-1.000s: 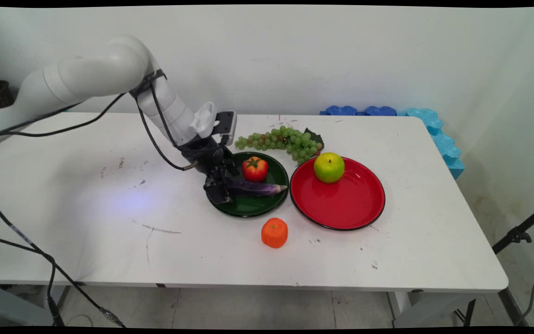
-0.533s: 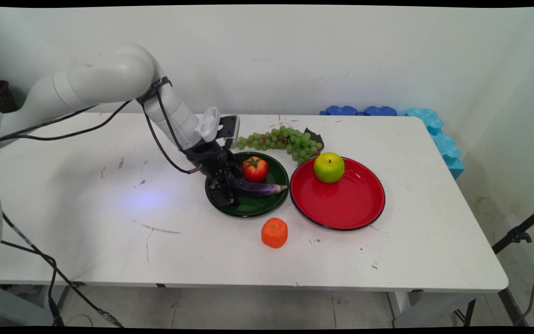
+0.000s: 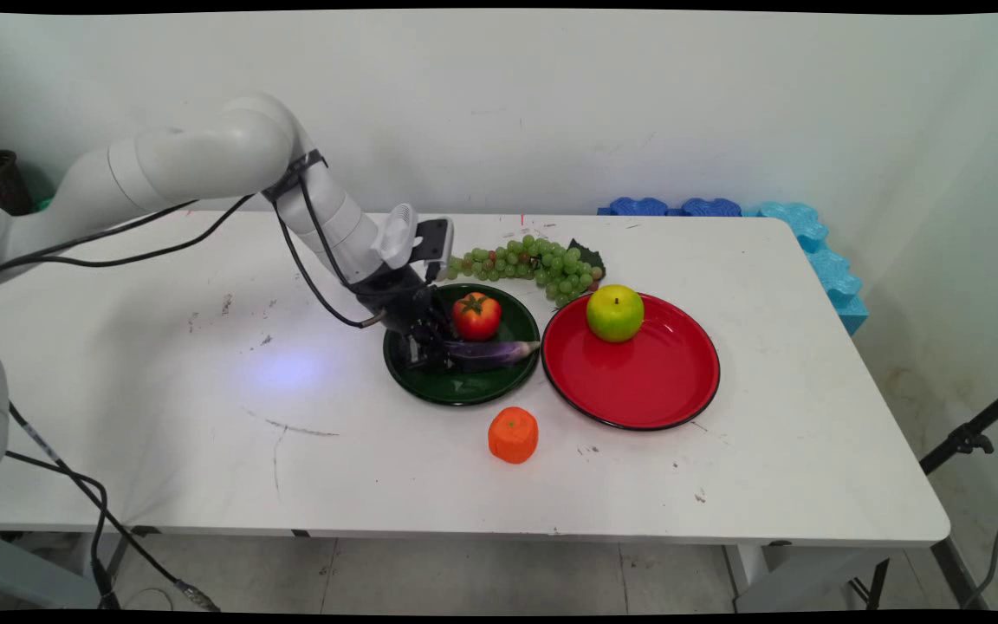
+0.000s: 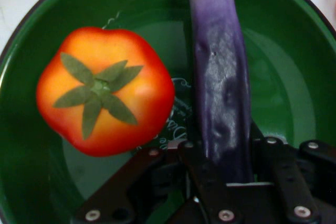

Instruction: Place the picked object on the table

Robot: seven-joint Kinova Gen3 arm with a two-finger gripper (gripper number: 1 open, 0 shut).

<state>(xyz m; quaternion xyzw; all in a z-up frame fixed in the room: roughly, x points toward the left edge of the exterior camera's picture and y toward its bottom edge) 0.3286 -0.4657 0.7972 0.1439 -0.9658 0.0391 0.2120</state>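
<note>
Gripper point(image 3: 430, 351): black two-finger type, fingers point(image 4: 210, 182) closed around the dark end of the purple eggplant point(image 4: 220, 87), low over the left part of the green plate point(image 3: 464, 390).
Purple eggplant: lying across the green plate, its tip pointing toward the red plate point(image 3: 646, 381).
Tomato point(image 4: 105, 92): red, green calyx upward, on the green plate just beside the eggplant, on the far side.
Green plate: mid-table, its rim just beside the red plate's.
Green apple point(image 3: 614, 313): at the red plate's far-left rim.
Grapes point(image 3: 529, 263): green bunch behind both plates, toward the table's point(image 3: 161, 416) far edge.
Orange point(image 3: 513, 434): on the table, toward its near edge from the green plate.
</note>
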